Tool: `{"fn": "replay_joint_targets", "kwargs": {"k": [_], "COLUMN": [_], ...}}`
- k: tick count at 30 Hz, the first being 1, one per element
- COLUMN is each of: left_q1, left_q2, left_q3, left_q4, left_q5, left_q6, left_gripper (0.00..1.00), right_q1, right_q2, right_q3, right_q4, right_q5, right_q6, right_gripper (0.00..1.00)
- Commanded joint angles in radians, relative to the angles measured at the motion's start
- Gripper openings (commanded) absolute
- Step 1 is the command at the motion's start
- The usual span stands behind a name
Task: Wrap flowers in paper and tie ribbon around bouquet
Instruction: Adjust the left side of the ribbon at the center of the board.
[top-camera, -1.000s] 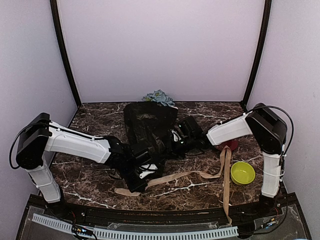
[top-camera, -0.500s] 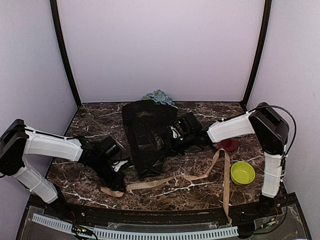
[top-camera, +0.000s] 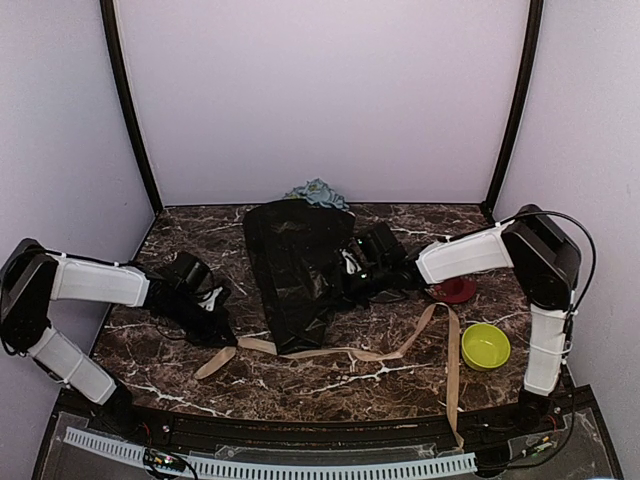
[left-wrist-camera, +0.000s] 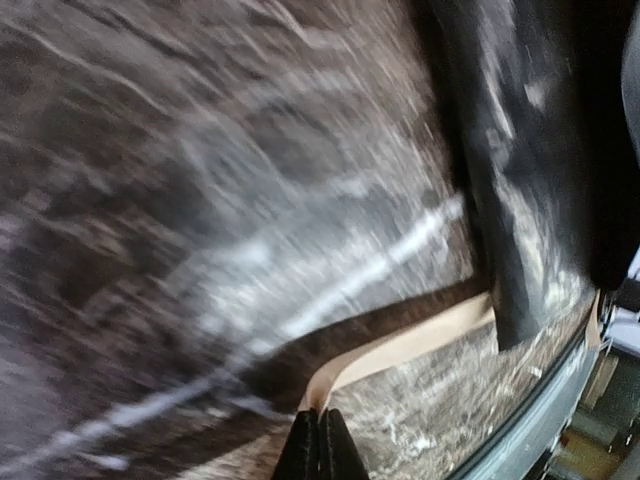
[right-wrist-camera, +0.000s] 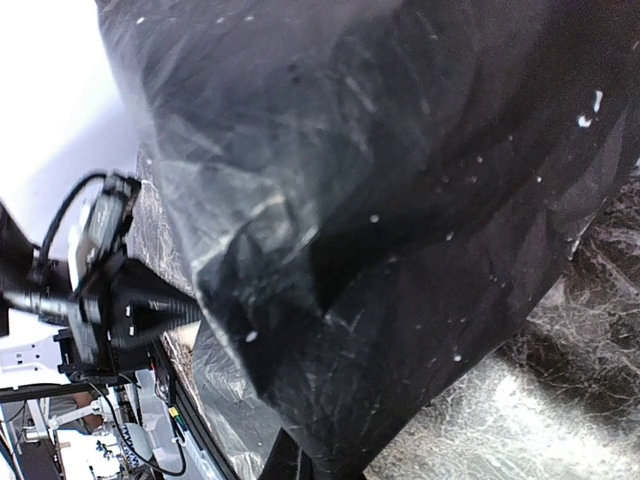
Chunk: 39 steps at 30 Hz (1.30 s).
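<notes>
Left jaws, closed on the ribbon (top-camera: 340, 352), have pulled it up and left under the paper (top-camera: 295, 275); right jaws pinch the paper, likely ready for tying.

Left gripper (left-wrist-camera: 322, 442) at the lower edge, jaws closed together and pinching the beige ribbon (left-wrist-camera: 405, 345). The ribbon runs up and to the right, meeting the edge of the black paper (left-wrist-camera: 545, 150). The dark marbled tabletop (left-wrist-camera: 200, 200) beneath is blurred
</notes>
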Motion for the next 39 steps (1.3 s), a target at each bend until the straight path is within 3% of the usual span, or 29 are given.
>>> {"fn": "replay_joint_targets", "kwargs": {"k": [1,11,23,36,39], "left_q1": [0.076,0.309,0.491,0.513,0.513], "left_q2": [0.015,0.154,0.06,-0.084,-0.117], "left_q3": [0.051,0.25,0.397,0.511,0.51], "left_q4": [0.075,0.169,0.172,0.155,0.179], "left_q5": [-0.042,-0.082,-0.3,-0.385,-0.318], "left_q6": [-0.021,-0.035,0.002,0.169,0.187], "left_gripper": [0.0,0.0,0.0,0.0,0.0], "right_q1": [-0.005,-0.005,-0.004,-0.005,-0.002], "right_q2": [-0.042,-0.041,-0.013,0.008,0.014], "right_q3": [0.018,-0.012,-0.058,-0.067,-0.066], "right_q4": [0.019,0.033,0.045,0.039,0.036], "right_q5": [-0.007,-0.005,0.002,0.007,0.007], "right_q6": [-0.013,-0.008,-0.007,-0.02,-0.024], "right_gripper": [0.0,0.0,0.0,0.0,0.0]}}
